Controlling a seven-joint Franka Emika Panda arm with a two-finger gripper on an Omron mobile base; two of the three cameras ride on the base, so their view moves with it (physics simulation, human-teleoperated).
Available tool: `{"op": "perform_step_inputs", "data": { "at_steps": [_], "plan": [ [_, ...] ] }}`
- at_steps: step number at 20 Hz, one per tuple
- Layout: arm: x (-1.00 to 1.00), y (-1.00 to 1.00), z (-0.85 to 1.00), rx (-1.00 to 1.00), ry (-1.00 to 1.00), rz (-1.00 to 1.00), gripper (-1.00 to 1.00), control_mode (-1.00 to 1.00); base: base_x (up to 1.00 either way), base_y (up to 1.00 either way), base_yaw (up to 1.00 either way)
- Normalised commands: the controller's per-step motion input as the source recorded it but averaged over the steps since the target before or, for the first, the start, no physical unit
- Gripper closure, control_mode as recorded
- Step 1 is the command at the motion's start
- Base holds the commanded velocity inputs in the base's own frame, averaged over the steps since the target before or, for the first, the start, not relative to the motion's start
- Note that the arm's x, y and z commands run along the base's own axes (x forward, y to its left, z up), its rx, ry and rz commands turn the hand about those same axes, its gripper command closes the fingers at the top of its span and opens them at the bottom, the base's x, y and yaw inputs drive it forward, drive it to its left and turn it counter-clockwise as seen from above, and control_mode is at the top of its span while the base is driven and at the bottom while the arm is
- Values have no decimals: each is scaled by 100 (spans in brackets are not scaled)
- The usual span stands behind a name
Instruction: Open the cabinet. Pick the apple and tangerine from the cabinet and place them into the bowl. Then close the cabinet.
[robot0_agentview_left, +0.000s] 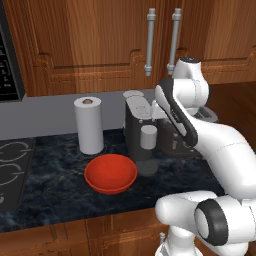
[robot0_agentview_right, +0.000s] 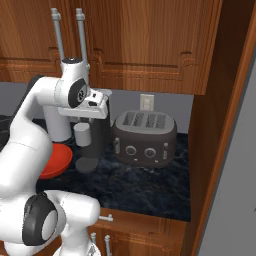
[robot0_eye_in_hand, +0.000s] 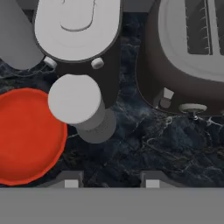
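Cabinet doors shut, upright handles above and beyond our gripper, which points down beside the bowl, partly open, holding nothing.

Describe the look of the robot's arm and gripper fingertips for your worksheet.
The arm is glossy white with rounded, tube-like links, dark grey to black bands and round caps at its joints. The gripper ends in two small dark grey, blocky fingertips with paler square faces.
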Motion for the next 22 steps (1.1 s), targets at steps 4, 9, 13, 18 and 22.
{"op": "perform_step_inputs", "data": {
  "at_steps": [4, 9, 13, 18, 22],
  "plan": [
    [-10, 0, 0, 0, -2, 0, -100, -100, 0, 0, 0],
    [-30, 0, 10, -2, -28, 0, -100, -100, 0, 0, 0],
    [-33, 0, 20, 0, -31, 0, -100, -100, 0, 0, 0],
    [-33, 0, 25, 0, -31, 0, -100, -100, 0, 0, 0],
    [-30, 0, 15, 0, -27, 0, -100, -100, 0, 0, 0]
  ]
}}
